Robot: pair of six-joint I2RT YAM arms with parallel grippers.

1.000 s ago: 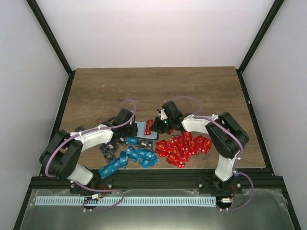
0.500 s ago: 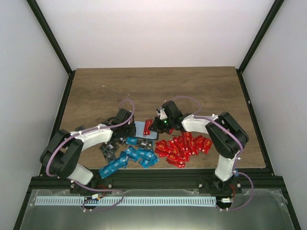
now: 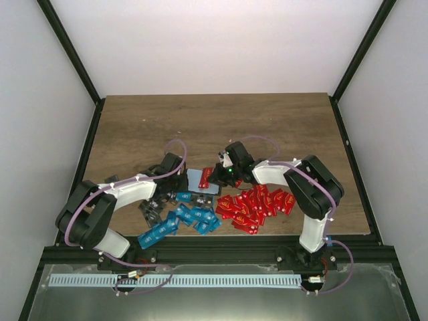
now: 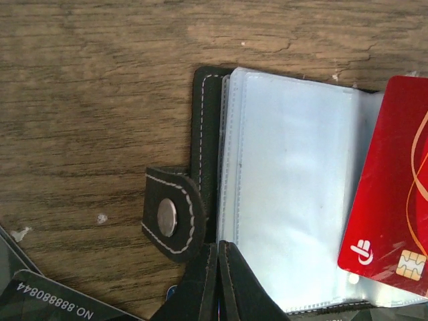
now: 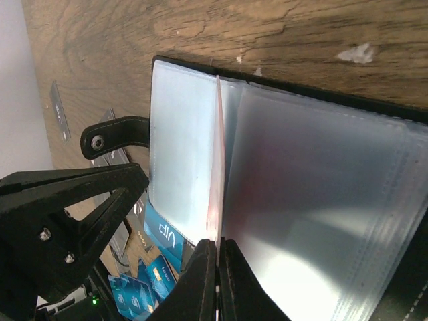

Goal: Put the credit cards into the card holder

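Note:
The card holder (image 3: 198,179) lies open on the table, its light blue-grey sleeves up and its black snap strap (image 4: 170,217) to the left. My left gripper (image 4: 219,267) is shut at the holder's left edge. My right gripper (image 5: 219,267) is shut on a red credit card (image 5: 215,167), seen edge-on, standing between the holder's clear sleeves (image 5: 321,200). In the left wrist view the red card (image 4: 388,187) lies over the holder's right side. In the top view the right gripper (image 3: 217,175) is at the holder's right edge and the left gripper (image 3: 179,175) at its left.
A pile of red cards (image 3: 257,204) lies to the front right, blue cards (image 3: 187,221) in front of the holder, and dark grey cards (image 3: 152,208) to the front left. A dark card (image 4: 40,301) lies by the left fingers. The left gripper's finger (image 5: 73,200) stands close beside the right gripper.

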